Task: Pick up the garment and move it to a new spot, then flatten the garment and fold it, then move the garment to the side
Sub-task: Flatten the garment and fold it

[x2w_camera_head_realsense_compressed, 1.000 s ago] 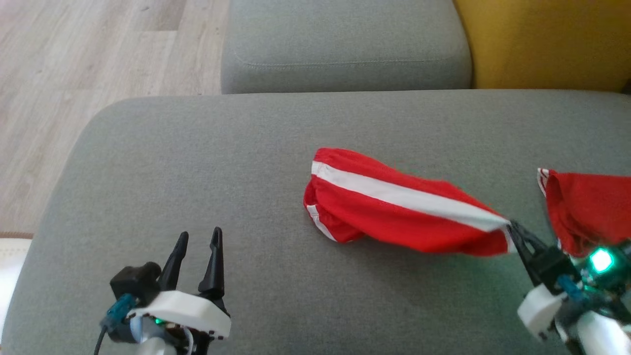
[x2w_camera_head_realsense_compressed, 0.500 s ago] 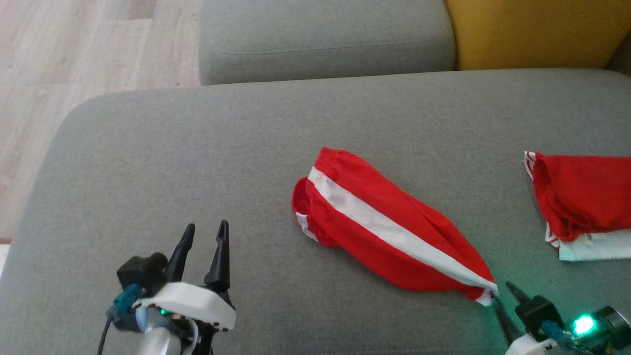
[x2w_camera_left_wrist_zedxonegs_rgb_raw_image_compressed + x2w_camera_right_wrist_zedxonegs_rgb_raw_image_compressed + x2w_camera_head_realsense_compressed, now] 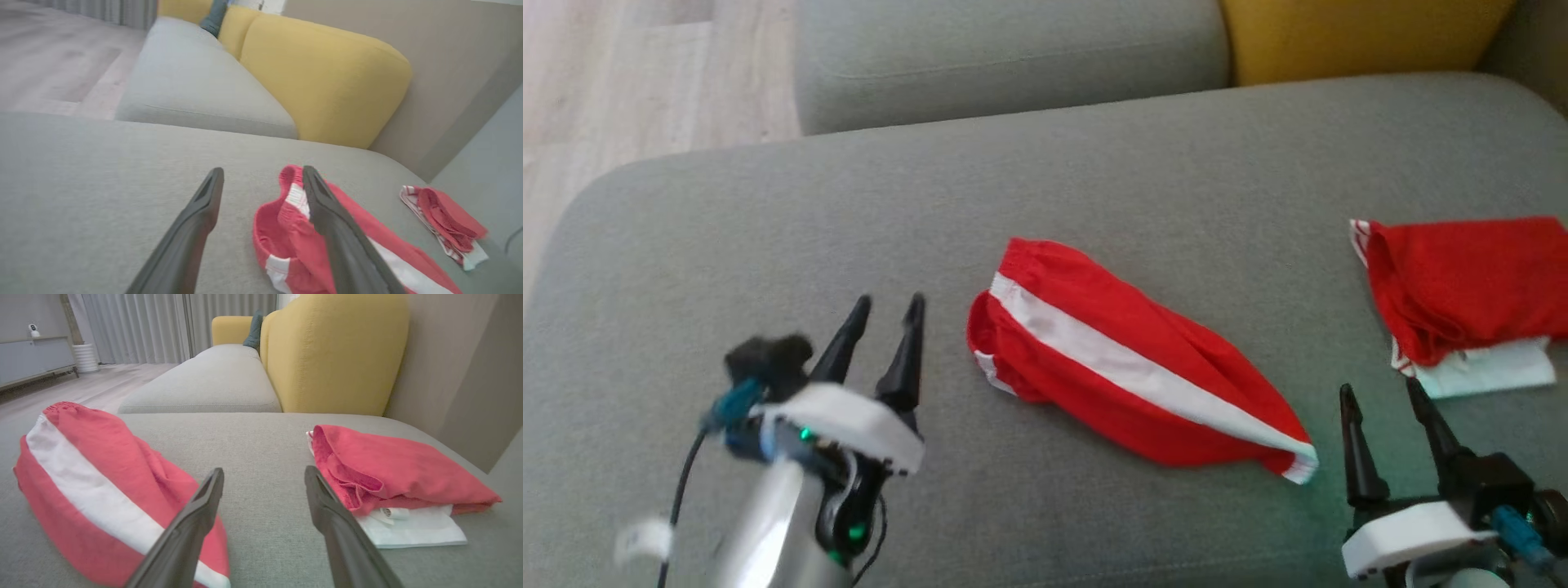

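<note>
While both pincers stood empty, the garment (image 3: 1135, 367), red shorts with a white side stripe, lay bunched into a slanted roll on the grey cushion (image 3: 768, 204), between the two pincers. Right pincer (image 3: 1379, 388): fingers spread wide, nothing between them. The roll's narrow, white-edged end lay just to the left of its left finger, not touching. Left pincer (image 3: 889, 300): likewise spread and holding nothing. The roll's gathered, open end lay just to the right of its right finger, apart from it in the head view. A second red piece (image 3: 1462, 278), folded on a white cloth (image 3: 1490, 371), sat ahead and to the right of the right pincer, well apart from the roll. Judgement: the move to a new spot looked done, and flattening was the step in hand. To do it well, each pincer should probably take the end nearest to it, gripping at the hem or waistband edge rather than mid-roll. The two ends should then be drawn apart along the roll's own line, keeping the cloth close to the cushion so that it settles without fresh creases. The doubled long edge would afterwards need spreading sideways. Risks noted: too deep a pinch could catch the cushion fabric with the shorts, and any rightward sweep of the right pincer could disturb the folded piece.
</note>
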Controlling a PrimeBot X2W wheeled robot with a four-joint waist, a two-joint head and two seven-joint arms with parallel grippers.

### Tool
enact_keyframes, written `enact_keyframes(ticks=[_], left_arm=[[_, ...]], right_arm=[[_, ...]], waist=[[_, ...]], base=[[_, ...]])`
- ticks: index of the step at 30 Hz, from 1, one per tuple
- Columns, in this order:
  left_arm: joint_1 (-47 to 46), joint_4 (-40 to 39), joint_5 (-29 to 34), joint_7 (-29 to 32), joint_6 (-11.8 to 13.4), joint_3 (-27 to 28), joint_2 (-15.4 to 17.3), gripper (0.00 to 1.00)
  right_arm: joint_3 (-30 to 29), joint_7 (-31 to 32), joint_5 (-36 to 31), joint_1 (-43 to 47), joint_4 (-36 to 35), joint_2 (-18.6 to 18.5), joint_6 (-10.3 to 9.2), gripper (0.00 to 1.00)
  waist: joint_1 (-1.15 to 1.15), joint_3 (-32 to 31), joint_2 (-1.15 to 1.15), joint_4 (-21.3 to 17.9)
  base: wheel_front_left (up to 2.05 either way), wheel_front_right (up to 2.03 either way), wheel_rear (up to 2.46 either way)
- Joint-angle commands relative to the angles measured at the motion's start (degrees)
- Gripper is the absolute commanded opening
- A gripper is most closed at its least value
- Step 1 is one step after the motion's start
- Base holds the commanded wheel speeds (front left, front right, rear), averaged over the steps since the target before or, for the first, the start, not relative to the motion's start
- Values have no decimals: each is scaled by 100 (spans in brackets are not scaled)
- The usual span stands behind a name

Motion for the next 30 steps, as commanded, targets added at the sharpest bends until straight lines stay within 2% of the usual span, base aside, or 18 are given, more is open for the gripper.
enact_keyframes(ticks=[1, 7, 11, 15, 17, 30], left_arm=[[-387, -205, -62, 116, -40, 95, 112, 100], [-901, -219, -742, 1276, -146, -322, 292, 100], [-1263, -174, -726, 1665, -156, -647, 620, 100], [-1616, 21, -312, 1706, -157, -975, 921, 100], [-1750, 167, -196, 1710, -157, -1127, 964, 100], [-2350, 913, -428, 1558, -159, -1774, 1069, 100]], right_arm=[[143, -82, 40, -304, -204, -38, -5, 100], [341, -178, 310, -445, -141, -30, -5, 100], [351, -224, 364, -557, -93, -29, -5, 100], [333, -260, 389, -615, -46, -29, -5, 100], [327, -271, 382, -631, -14, -29, -5, 100], [395, -309, 376, -740, 98, -28, -5, 100]], waist=[[0, 84, 0, -87], [0, 399, 0, -311], [0, 618, 0, -425], [0, 791, 0, -467], [0, 852, 0, -473], [0, 978, 0, -554]], base=[[0, 0, 0], [0, 0, 0], [0, 0, 0], [0, 0, 0], [0, 0, 0], [0, 0, 0]])
